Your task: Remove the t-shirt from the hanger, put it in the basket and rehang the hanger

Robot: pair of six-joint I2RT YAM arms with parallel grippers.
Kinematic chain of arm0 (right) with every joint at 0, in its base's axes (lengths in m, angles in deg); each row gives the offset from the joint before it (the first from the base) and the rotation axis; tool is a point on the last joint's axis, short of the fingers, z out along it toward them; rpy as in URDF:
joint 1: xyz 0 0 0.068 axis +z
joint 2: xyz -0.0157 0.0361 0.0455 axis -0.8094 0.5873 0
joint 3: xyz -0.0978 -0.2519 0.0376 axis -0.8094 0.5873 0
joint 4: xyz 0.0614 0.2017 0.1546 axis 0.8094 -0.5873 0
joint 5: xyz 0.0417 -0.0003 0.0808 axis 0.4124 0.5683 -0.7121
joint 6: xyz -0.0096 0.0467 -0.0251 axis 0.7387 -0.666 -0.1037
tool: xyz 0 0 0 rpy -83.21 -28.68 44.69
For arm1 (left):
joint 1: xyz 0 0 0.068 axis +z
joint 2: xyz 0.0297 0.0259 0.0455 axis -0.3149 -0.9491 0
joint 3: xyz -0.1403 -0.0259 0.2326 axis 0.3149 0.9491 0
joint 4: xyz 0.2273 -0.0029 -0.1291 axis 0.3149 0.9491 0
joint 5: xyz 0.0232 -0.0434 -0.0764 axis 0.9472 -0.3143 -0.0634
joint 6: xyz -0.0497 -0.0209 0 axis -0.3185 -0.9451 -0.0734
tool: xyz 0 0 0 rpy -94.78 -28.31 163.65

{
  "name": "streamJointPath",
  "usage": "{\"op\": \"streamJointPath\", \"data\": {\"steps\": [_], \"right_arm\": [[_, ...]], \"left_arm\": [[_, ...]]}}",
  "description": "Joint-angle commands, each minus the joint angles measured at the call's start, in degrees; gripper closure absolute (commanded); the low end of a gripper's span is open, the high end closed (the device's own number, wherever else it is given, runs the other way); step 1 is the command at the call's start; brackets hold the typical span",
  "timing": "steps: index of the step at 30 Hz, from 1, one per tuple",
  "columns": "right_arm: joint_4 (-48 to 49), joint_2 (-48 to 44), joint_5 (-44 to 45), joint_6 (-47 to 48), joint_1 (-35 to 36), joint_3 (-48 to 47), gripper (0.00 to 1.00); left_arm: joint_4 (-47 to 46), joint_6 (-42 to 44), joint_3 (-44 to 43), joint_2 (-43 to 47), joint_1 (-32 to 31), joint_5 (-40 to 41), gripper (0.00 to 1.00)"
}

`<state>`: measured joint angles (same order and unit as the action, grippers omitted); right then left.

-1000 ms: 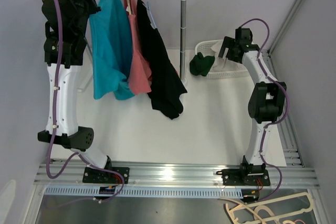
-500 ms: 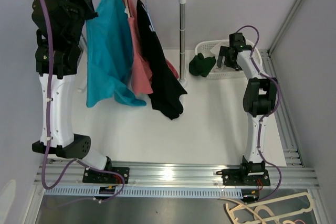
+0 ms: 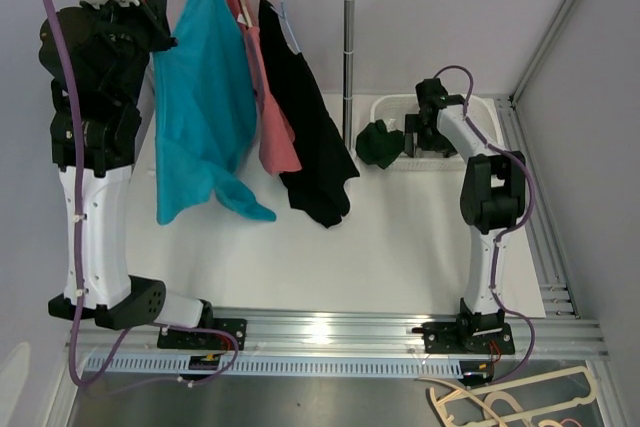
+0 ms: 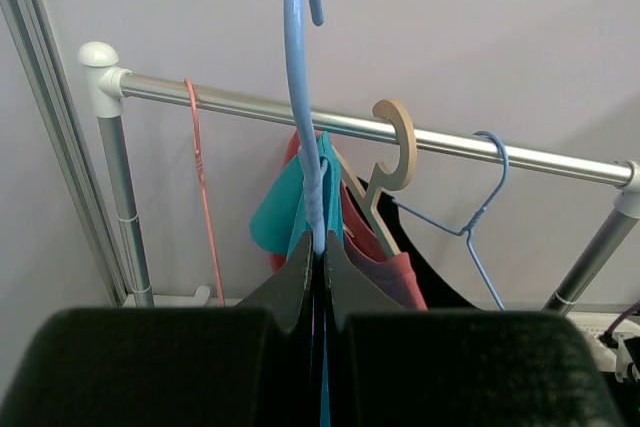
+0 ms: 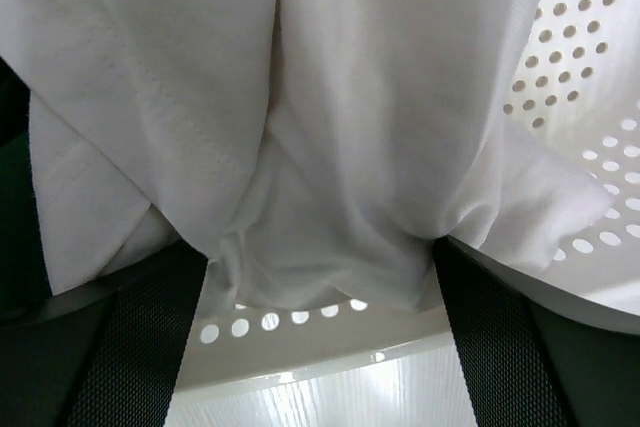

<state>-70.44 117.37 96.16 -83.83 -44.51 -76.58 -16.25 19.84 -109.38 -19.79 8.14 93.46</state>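
A teal t-shirt [image 3: 200, 97] hangs on a blue hanger [image 4: 295, 67]. My left gripper [image 3: 162, 19] is shut on the hanger's neck [image 4: 320, 257], holding it just off the rail [image 4: 350, 125], hook free in the air. The shirt's collar [image 4: 285, 212] shows right behind the fingertips. My right gripper [image 3: 420, 127] is open inside the white basket [image 3: 395, 102]. Its fingers [image 5: 130, 347] straddle a white cloth [image 5: 330, 97] above the perforated basket wall [image 5: 600, 97].
On the rail hang an empty pink hanger [image 4: 195, 167], a wooden hanger [image 4: 400, 147] with a red shirt [image 3: 270, 117], and a blue wire hanger [image 4: 480, 217] with a black shirt [image 3: 310, 137]. A dark green garment [image 3: 380, 142] lies at the basket's left edge. The rack post [image 3: 347, 57] stands mid-table.
My left arm has moved up and to the left, carrying the hanger and teal shirt away from the other clothes. My right gripper has moved left and down into the basket.
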Motion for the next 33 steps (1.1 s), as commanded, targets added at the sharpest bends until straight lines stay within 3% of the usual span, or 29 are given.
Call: {"op": "streamJointPath", "data": {"steps": [1,8,12,17,22,25,29,33], "right_arm": [[-6.3,-6.5,1.3,-0.3,3.0,4.8,0.0],[-7.1,-12.1,5.6,-4.7,8.1,16.1,0.01],[-2.8,-16.3,7.5,-7.9,7.9,21.4,0.01],[1.6,-23.1,8.8,-8.8,5.3,17.7,0.01],[-2.7,-19.1,9.3,-7.7,4.3,3.0,0.01],[-2.8,-16.9,9.2,-6.7,5.2,-1.3,0.01],[2.5,-21.0,7.4,-4.5,8.3,1.6,0.01],[12.6,-32.4,1.3,-2.3,11.4,8.5,0.0]], "left_arm": [[-6.8,0.2,0.9,1.3,-0.8,-1.0,0.99],[-10.2,-1.5,17.6,6.8,-1.6,2.0,0.99],[-11.1,-2.1,23.4,9.7,-2.1,5.6,0.99],[-11.1,-1.6,25.0,10.9,-2.2,7.9,0.99],[-9.0,-1.4,23.1,11.1,-2.5,9.1,0.99],[-8.1,-1.9,24.4,12.2,-2.8,9.5,0.99],[-8.9,-2.6,28.0,13.9,-3.4,10.1,0.99],[-6.7,-4.1,28.7,14.6,-4.5,12.8,0.99]]}}
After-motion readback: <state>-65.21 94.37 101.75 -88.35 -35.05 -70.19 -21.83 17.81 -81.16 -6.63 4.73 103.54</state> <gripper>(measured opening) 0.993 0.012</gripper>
